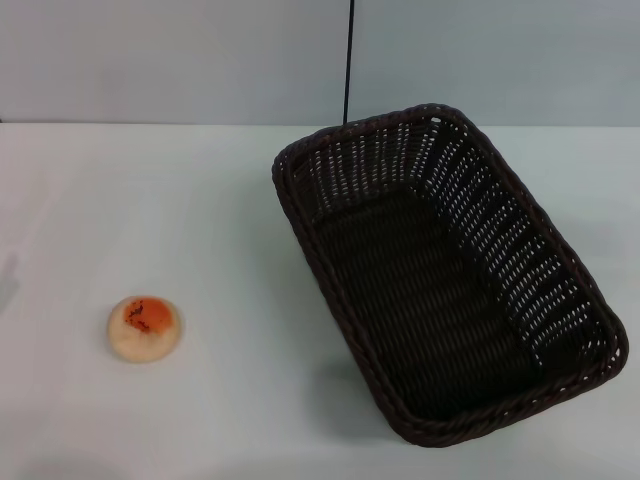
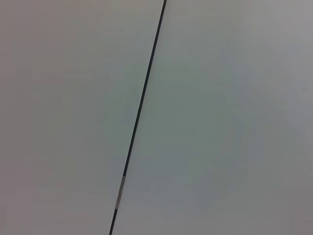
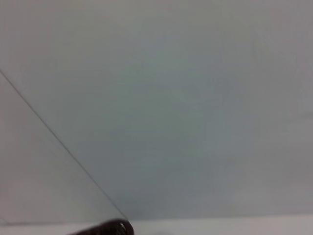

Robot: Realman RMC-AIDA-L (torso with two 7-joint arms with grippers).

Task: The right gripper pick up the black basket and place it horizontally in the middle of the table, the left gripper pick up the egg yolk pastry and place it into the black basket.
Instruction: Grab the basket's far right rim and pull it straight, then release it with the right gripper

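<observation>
The black basket (image 1: 450, 275) lies on the white table (image 1: 200, 200) at the right in the head view, empty and turned at a slant, one corner toward the back wall. A dark bit of its rim (image 3: 110, 228) shows at the edge of the right wrist view. The egg yolk pastry (image 1: 145, 327) sits at the front left of the table with its orange-red patch facing up. Neither gripper shows in any view. The left wrist view shows only a plain wall with a thin dark seam (image 2: 139, 115).
A grey wall stands behind the table with a thin dark vertical line (image 1: 348, 60) above the basket. Open tabletop lies between the pastry and the basket.
</observation>
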